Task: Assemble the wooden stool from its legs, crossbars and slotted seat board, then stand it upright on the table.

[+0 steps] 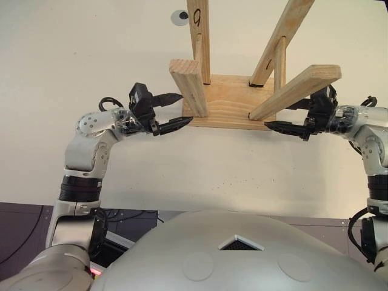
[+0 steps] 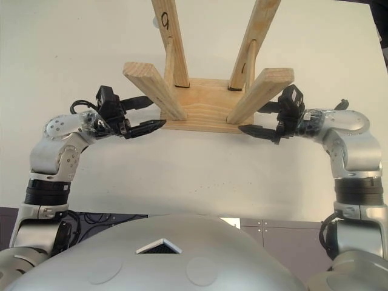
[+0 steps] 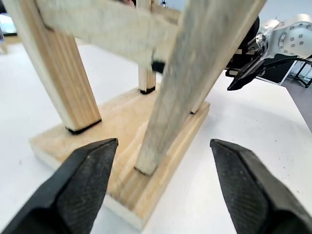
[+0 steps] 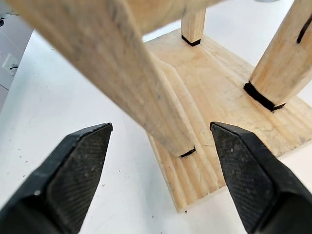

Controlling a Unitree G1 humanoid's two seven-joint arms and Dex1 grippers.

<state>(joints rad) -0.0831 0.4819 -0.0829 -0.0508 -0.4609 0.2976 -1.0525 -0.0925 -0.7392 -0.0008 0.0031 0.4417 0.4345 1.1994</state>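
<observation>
The wooden stool stands upside down on the white table, its slotted seat board (image 1: 230, 113) flat on the surface and its legs (image 1: 191, 85) pointing up. A crossbar (image 3: 105, 23) joins two legs. My left gripper (image 1: 187, 107) is open at the board's left end, its fingers straddling the near left leg (image 3: 195, 83) and the board's corner without touching. My right gripper (image 1: 280, 116) is open at the board's right end, around the near right leg (image 4: 131, 73). From the left wrist, the right gripper (image 3: 243, 73) shows beyond the stool.
A small round grey disc (image 1: 179, 17) lies on the table (image 1: 91, 54) behind the stool on the left. The table's near edge (image 1: 182, 209) runs just in front of my arms, with dark floor and cables below it.
</observation>
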